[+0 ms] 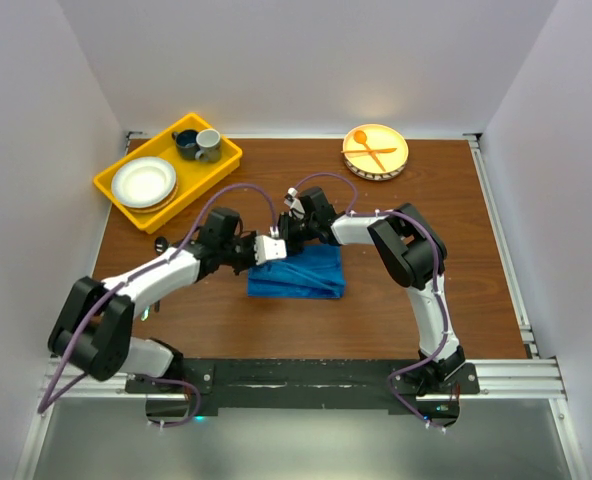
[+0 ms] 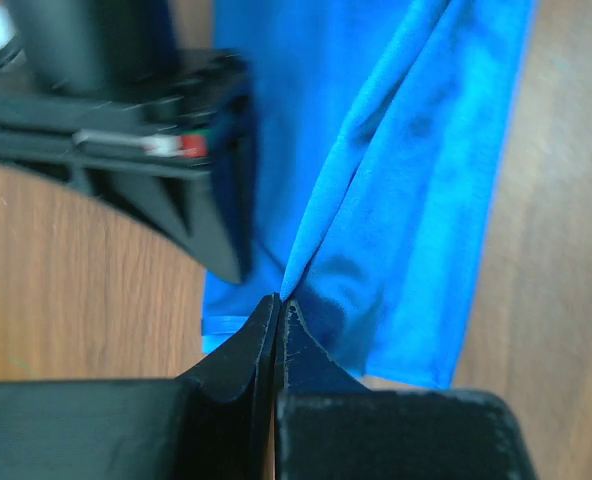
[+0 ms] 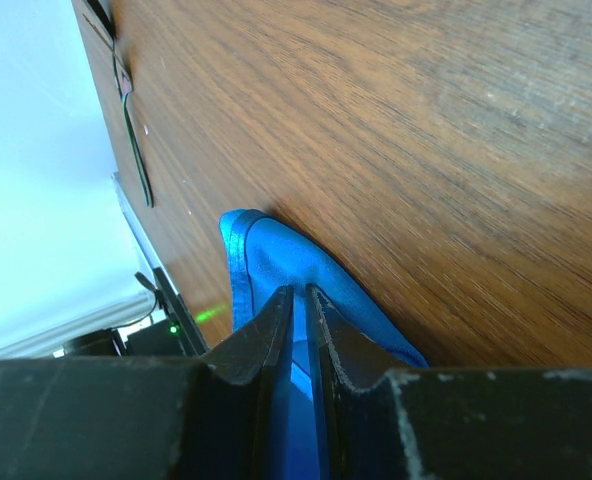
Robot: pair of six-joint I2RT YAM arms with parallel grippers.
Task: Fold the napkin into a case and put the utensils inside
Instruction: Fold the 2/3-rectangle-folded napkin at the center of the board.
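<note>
1. Top view: both arms reach inward and meet over the middle of the wooden worktop [image 1: 456, 260]. The left fingers [image 1: 277, 250] and right fingers [image 1: 285, 242] sit almost tip to tip.
2. The napkin [image 1: 298, 272] is bright blue and folded into a rumpled, roughly rectangular wad. It lies flat on the worktop, spreading rightward and toward the arm bases from where the two sets of fingers meet, and they hold its far-left corner.
3. Left wrist view: the left fingers [image 2: 276, 310] are clenched tight on a raised ridge of the napkin [image 2: 396, 180]. The cloth runs straight ahead from the tips as a long band, with a crease climbing out of the pinch. The black body of the right arm's grasping part looms just left of that ridge (blurred, very close).
4. Right wrist view: the right fingers [image 3: 288, 300] are nearly closed, with blue cloth filling the narrow slot between them, so they are grasping the napkin [image 3: 261, 255]. A rounded corner pokes out just past the tips and touches the wood.
5. Well beyond the fingers, at the far left, a yellow tray [image 1: 228, 157] carries white plates [image 1: 143, 182] and two mugs [image 1: 198, 144].
6. At the back of the worktop, right of centre, well apart from the fingers, a yellow plate [image 1: 398, 160] holds an orange spoon and fork [image 1: 371, 152], crossed.
</note>
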